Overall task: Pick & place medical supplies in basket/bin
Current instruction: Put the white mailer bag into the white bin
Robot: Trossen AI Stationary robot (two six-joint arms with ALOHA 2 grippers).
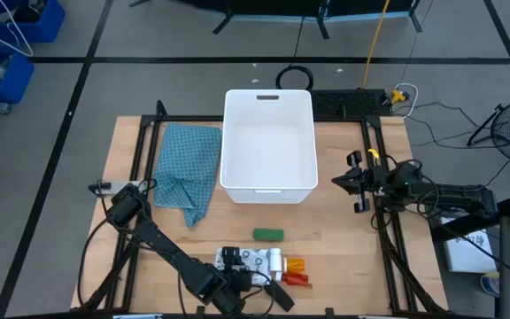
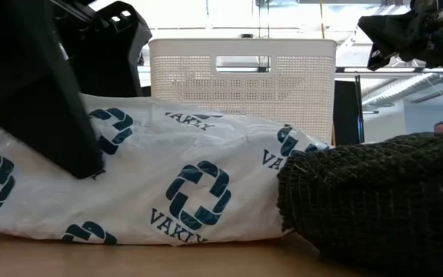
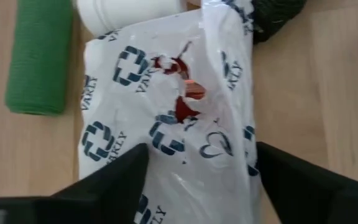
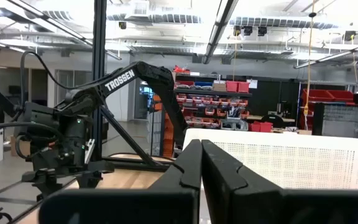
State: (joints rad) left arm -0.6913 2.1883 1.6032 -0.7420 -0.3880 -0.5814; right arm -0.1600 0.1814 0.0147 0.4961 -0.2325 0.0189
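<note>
No supplies are binned yet: the left gripper (image 3: pixel 197 171), fingers spread and empty, straddles the white pouch (image 3: pixel 173 118) on the tabletop (image 1: pixel 343 257), beside the green block (image 1: pixel 268 234) and orange bottle (image 1: pixel 295 264). Farther off, the white bin (image 1: pixel 269 182) holds nothing; the right gripper (image 4: pixel 201 163), pressed closed, hangs beside it.

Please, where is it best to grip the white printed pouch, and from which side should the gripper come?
Probably from straight above, across its narrow width near the middle. The white pouch lies flat on the table, and the left gripper hangs over it, fingers open on either side. Avoid the end beside the white bottle and green roll.
</note>
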